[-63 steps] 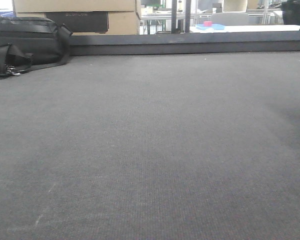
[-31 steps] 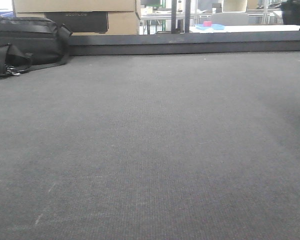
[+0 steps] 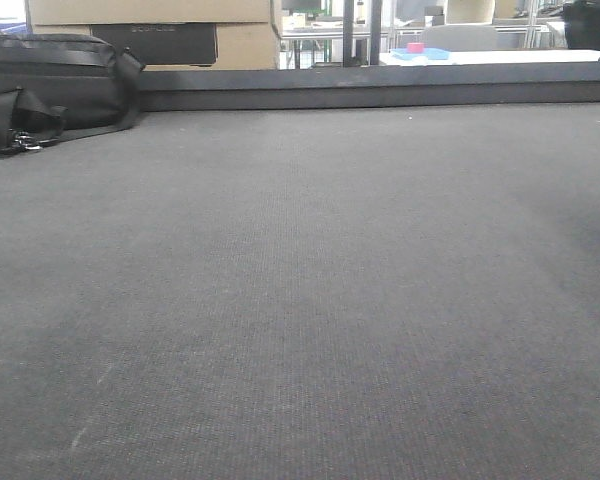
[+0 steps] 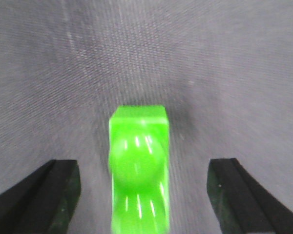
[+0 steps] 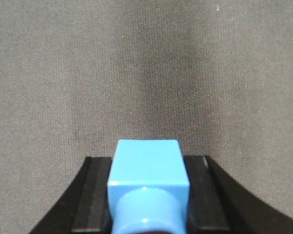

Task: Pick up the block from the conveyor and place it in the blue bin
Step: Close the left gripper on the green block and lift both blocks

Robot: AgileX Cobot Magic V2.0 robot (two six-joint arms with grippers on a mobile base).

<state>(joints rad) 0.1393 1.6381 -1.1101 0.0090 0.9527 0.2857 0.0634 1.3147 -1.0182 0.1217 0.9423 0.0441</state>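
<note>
The green block (image 4: 139, 161) lies on the conveyor (image 4: 224, 58), blurred in the left wrist view, with a rounded stud on its near part and a soft shadow on the weave just to its right. The left gripper (image 4: 141, 195) points down over the green block with its jaws spread wide. The two dark fingers (image 4: 44, 195) stand at the lower left and lower right corners of the view, each well apart from the block's sides. In the right wrist view a blue block (image 5: 147, 168), also with a round stud on its near part, sits pinched in the right gripper (image 5: 147, 195), whose black pads (image 5: 93, 195) are pressed against its left and right faces. The belt fills the view beyond it, and I cannot tell whether this block touches the belt or is held off it. Both blocks and both grippers show only in the wrist views. The front view gives the wider setting. It shows the grey belt (image 3: 300, 280) running away to the raised black rail (image 3: 380, 88), a black bag (image 3: 50, 85) at the far left against that rail, and cardboard boxes (image 3: 245, 40) behind it. On a white table (image 3: 520, 57) far beyond the rail is a flat blue thing (image 3: 425, 54) with a small pink piece (image 3: 415, 46) on it, too small to tell more.
</note>
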